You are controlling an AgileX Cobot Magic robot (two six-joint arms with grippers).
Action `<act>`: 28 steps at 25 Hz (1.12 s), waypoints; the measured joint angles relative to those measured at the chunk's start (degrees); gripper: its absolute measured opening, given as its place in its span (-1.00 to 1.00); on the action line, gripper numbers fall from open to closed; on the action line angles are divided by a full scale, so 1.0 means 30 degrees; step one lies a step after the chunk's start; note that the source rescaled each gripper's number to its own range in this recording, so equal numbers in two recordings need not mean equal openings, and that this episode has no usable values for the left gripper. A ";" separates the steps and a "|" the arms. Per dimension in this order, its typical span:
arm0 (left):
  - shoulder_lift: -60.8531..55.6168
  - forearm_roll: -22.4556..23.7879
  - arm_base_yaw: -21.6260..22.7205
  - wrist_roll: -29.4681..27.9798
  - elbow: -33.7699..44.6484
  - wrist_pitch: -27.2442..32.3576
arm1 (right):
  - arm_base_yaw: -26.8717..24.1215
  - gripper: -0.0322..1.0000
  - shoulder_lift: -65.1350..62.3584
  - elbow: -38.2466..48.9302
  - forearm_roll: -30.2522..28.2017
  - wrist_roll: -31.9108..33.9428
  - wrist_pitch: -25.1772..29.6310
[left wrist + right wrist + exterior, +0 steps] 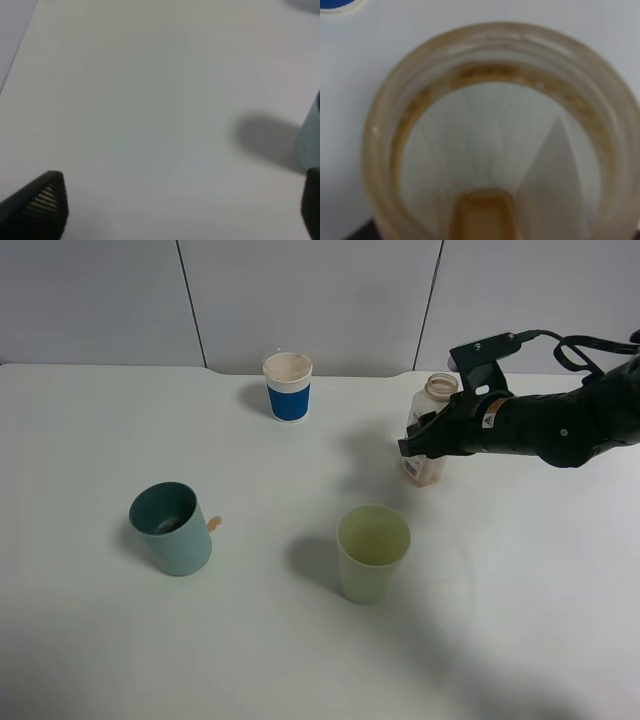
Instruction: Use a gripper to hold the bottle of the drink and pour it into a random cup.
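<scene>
**Bottle stands upright on the desk with the right hand around its body**

The clear bottle (432,430) stands upright on the white desk (300,660), its wide round neck open at the top and a band of brown drink (423,472) showing low in its body. The right hand (425,440), a black claw on a thick black arm, reaches in from the side at the bottle's middle, its fingers on either side of the squarish body; whether they press the plastic or stand just off it cannot be told. The right wrist view looks straight down the bottle's mouth (495,130), where a brown-stained rim rings pale walls and a patch of brown lies at the bottom (482,215).

Nearest the right hand, forward of the bottle toward the desk's near edge, stands a pale yellow-green tumbler (372,552), upright and apart from the bottle. Beyond the fingertips, toward the back wall, stands a white paper cup with a blue band (288,386). Farthest from the right hand, well across the desk, the teal-green cup (171,528) stands upright with its dark inside showing, a small tan object (214,524) just beside it.

The left hand (175,210) hangs over bare desk, its two black fingertips (47,202) far apart at the picture's edges, nothing between them.
</scene>
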 joint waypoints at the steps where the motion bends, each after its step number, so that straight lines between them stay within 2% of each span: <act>1: 0.0000 0.0000 0.0000 0.0000 0.0000 0.0000 | 0.0000 -0.31 0.0000 0.0000 0.0000 0.0000 -0.0019; 2: 0.0000 0.0000 0.0000 0.0000 0.0000 0.0000 | 0.0000 0.01 0.0000 0.0000 0.0000 0.0000 -0.0017; 5: 0.0000 0.0000 0.0000 0.0000 0.0000 0.0000 | 0.0000 0.73 0.0000 0.0000 0.0000 0.0000 -0.0022; 7: 0.0000 0.0000 0.0000 0.0000 0.0000 0.0000 | 0.0000 0.90 0.0000 0.0000 0.0000 0.0000 -0.0022; 10: 0.0000 0.0000 0.0000 0.0000 0.0000 0.0000 | 0.0000 0.97 -0.0071 0.0000 0.0000 0.0000 0.0171; 17: 0.0000 0.0000 0.0000 0.0000 0.0000 0.0000 | 0.0000 1.00 -0.2354 0.0016 -0.0017 0.1798 0.1793; 28: 0.0000 0.0000 0.0000 0.0000 0.0000 0.0000 | 0.0000 1.00 -0.7695 0.0022 -0.0231 0.2049 0.2703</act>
